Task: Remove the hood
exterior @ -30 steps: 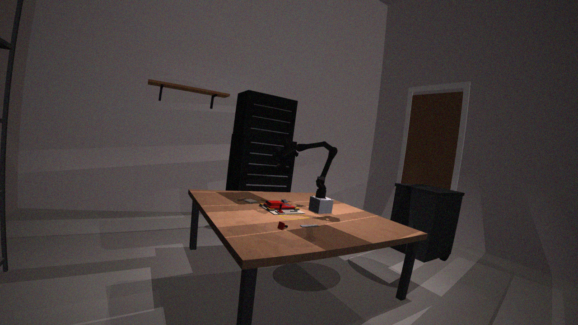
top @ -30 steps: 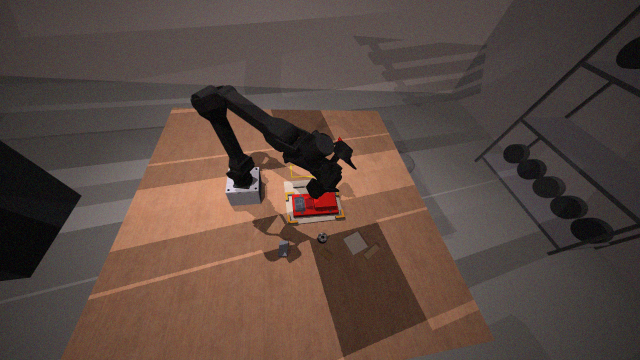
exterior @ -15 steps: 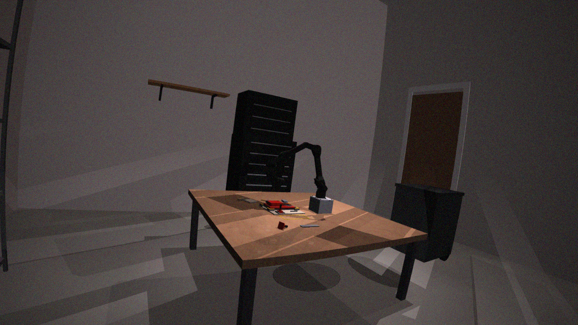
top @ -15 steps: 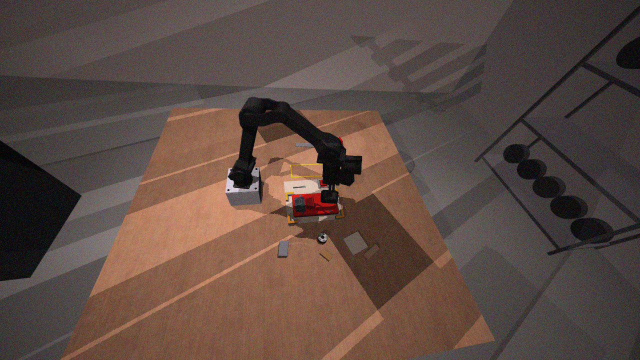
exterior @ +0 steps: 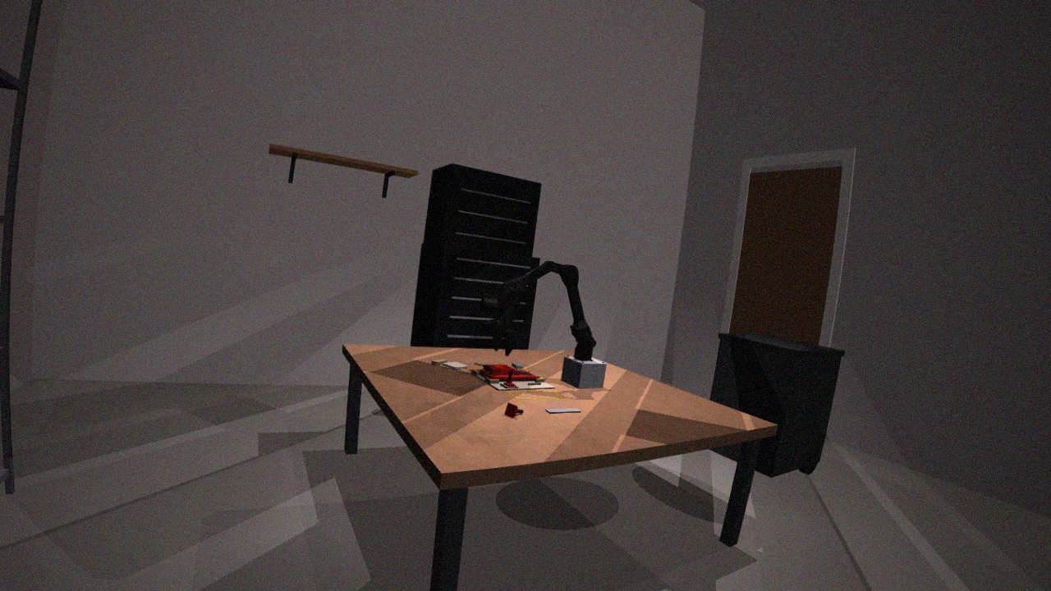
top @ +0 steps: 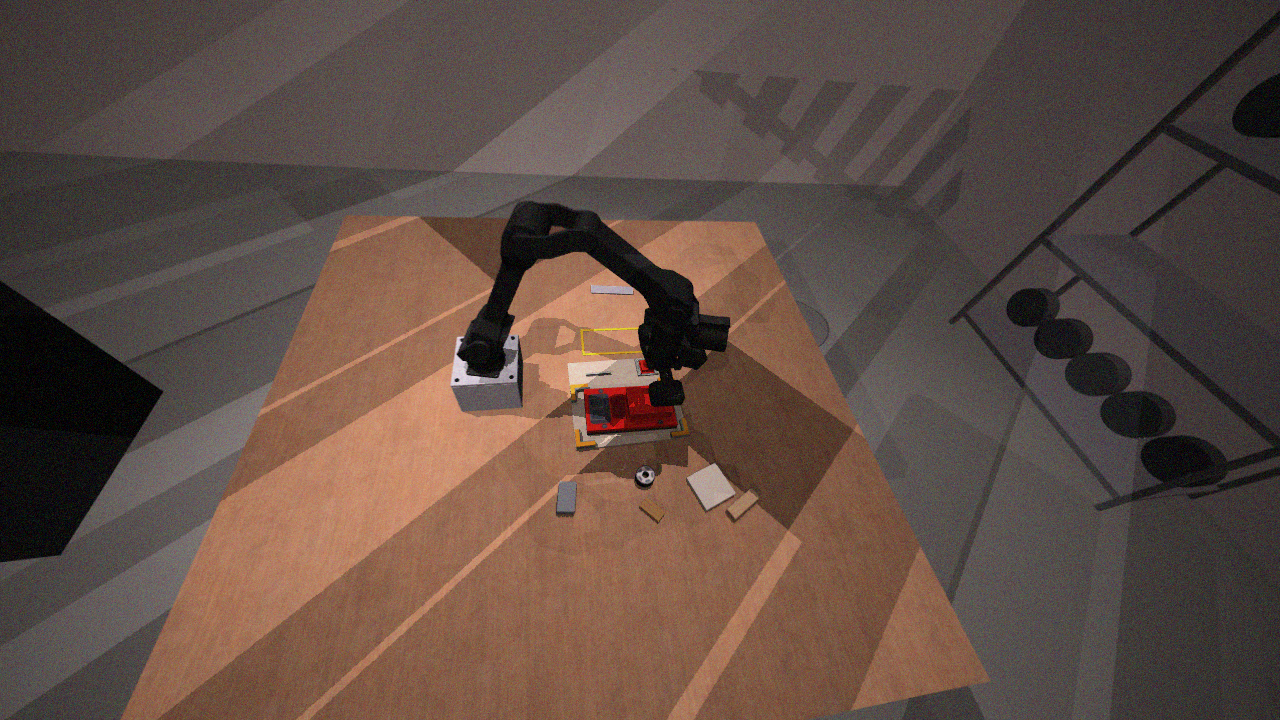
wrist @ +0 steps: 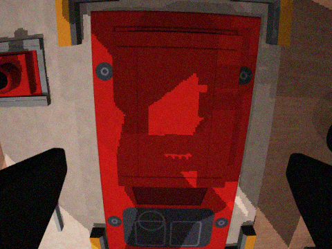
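The red toy car (top: 617,427) (wrist: 104,155) lies on a pale board between orange and black corner brackets. Its hood (wrist: 173,104) is the raised red panel at the end away from the dark seats, and it is still seated on the car. My gripper (wrist: 179,162) (exterior: 502,350) is open and empty, pointing down above the car, with one finger on each side of it in the wrist view. In the top view the arm hides part of the hood end. The marked area (top: 608,329) is a yellow outline beyond the board, its right part hidden by the arm.
A small red part with a black knob (wrist: 21,72) stands in a grey frame on the board (wrist: 69,121). A light bar (top: 612,290) and a red piece (exterior: 511,410) lie beyond the outline. A grey block (top: 566,497), wheel (top: 645,476) and white square (top: 711,486) lie on the other side.
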